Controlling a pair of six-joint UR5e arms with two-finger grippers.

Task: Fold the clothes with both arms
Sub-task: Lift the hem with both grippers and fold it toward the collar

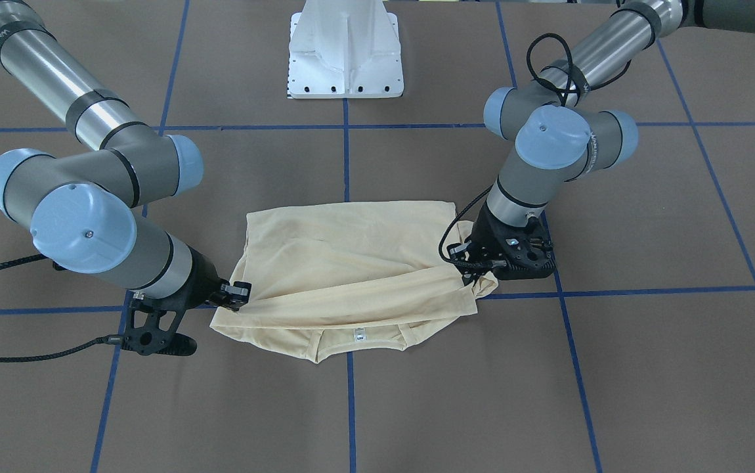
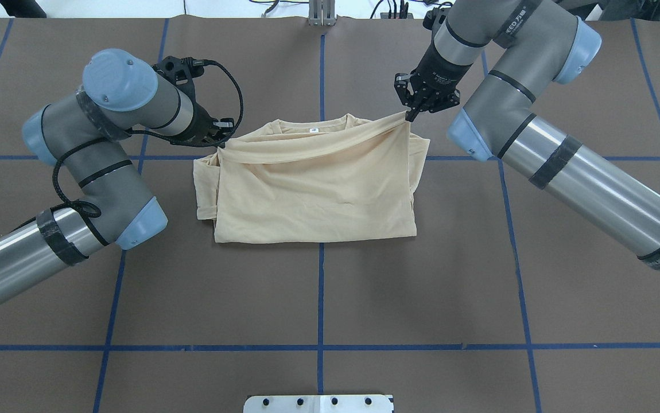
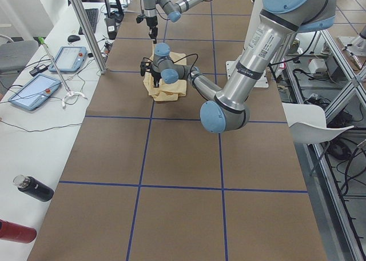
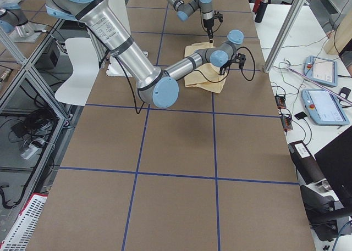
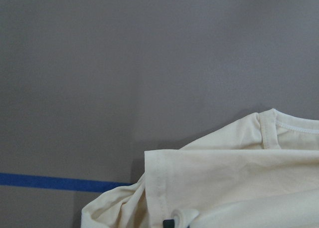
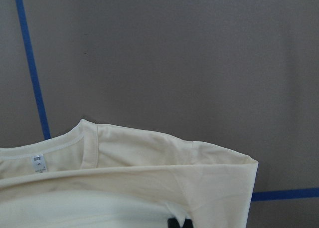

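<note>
Now | brown table (image 2: 422, 287) (blue tape grid (image 2: 319, 298)) | left claw (image 2: 222, 139), right claw (image 2: 409, 116) each pinching shirt (image 2: 318, 189)

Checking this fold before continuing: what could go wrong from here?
The black left gripper and black right gripper pinch only corners of the pale cream-yellow thin-fabric shirt; one may slip out. The held edge sags between them, so uneven release could skew the fold. Bunched fabric by the left gripper may stay creased.
</note>
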